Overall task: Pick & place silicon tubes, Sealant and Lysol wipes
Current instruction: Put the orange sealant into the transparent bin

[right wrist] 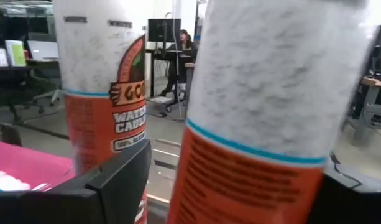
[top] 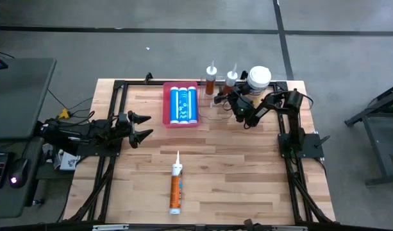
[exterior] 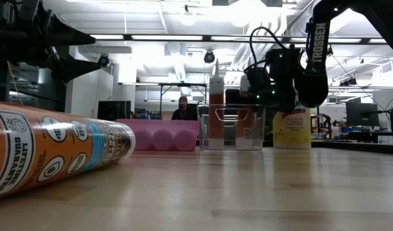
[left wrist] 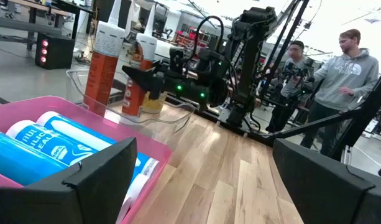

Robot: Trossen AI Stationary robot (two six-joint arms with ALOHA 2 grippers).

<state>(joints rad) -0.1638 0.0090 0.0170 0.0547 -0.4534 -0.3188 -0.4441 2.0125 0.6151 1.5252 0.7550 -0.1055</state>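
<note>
Now we judge the right gripper (top: pixel 233 102) is just letting go of the second orange-and-white sealant cartridge (top: pixel 231 82), upright in the clear container (top: pixel 220 110) beside the first cartridge (top: pixel 211 79); its fingers stand parted around the tube; next we must back out cleanly, then fetch the cartridge lying mid-table (top: pixel 175 187); the left gripper (top: pixel 142 127) waits open near the pink tray (top: pixel 165 106); the Lysol wipes (top: pixel 258 79), squat, white-lidded, yellow-labelled, stand beside the container.

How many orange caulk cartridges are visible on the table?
3: two orange cartridges stand upright in the clear container, one beside another; the third lies flat near the front edge.
</note>
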